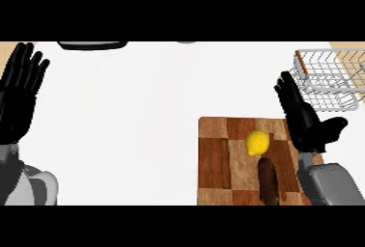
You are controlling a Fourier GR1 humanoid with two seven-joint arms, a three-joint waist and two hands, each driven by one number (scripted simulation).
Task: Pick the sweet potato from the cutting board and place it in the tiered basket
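Sweet potato (268, 181) just left of open right hand (306, 120)

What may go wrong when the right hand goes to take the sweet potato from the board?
The lemon lies right beside the sweet potato, so the open right hand may knock it or take it by mistake. The sweet potato sits near the middle of the cutting board and might roll.

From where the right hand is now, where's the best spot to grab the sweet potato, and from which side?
Probably around its middle, coming down from above. The sweet potato lies flat on the cutting board, long axis running toward the robot, so fingers should close across its narrow width. The lemon sits at its far end, so stay off that end. The open right hand is already just beside the board.
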